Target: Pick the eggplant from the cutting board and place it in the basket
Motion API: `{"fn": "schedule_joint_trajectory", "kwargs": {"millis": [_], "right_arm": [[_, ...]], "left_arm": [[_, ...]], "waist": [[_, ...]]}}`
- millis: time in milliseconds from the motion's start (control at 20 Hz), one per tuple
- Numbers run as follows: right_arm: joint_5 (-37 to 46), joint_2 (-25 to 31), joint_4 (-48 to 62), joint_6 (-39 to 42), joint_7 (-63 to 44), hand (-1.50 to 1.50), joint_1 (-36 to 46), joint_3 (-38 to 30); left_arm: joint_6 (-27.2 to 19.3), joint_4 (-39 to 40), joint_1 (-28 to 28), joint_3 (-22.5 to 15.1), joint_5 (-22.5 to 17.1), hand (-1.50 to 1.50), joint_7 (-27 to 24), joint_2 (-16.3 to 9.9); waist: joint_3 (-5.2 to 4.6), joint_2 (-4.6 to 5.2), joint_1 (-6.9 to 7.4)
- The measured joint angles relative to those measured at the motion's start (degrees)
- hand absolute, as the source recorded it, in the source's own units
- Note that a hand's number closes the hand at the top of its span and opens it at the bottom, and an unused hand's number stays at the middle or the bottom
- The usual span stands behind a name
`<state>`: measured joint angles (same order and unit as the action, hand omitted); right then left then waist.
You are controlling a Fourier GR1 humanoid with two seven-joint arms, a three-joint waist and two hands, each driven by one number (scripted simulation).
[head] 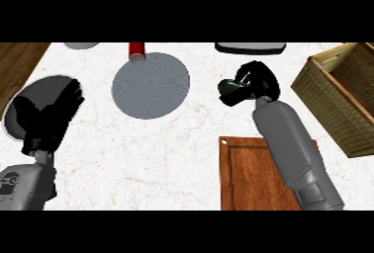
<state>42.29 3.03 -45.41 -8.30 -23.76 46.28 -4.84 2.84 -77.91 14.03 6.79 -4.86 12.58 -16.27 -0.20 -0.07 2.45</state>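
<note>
Your right hand (250,86) curls shut between cutting board (252,173) and wicker basket (343,99), eggplant in its grip; left hand (47,116) rests open.

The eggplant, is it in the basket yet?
Not yet. No eggplant shows in the basket or on the cutting board. The right hand is curled up between them, holding it.

Single head view, steeply down onto the counter (190,148), forearms from below.
</note>
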Motion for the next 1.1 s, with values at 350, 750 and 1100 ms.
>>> {"fn": "schedule_joint_trajectory", "kwargs": {"millis": [350,750,1100], "right_arm": [[7.20,-2.48,-0.16,-23.44,-17.19,1.50,13.98,2.94],[21.87,-2.57,9.99,-28.39,-35.43,1.50,31.04,5.11],[27.94,1.97,17.79,-25.95,-39.09,1.50,41.32,2.22]], "left_arm": [[0.19,0.18,2.05,-1.55,0.60,0.00,0.80,0.84],[-0.22,-0.09,1.20,-1.15,0.89,0.00,0.66,0.78],[-0.35,-0.45,0.18,-0.58,0.84,0.00,-0.05,0.87]], "waist": [[-0.04,0.37,2.34],[-0.02,0.39,0.91],[0.04,0.56,0.02]]}}
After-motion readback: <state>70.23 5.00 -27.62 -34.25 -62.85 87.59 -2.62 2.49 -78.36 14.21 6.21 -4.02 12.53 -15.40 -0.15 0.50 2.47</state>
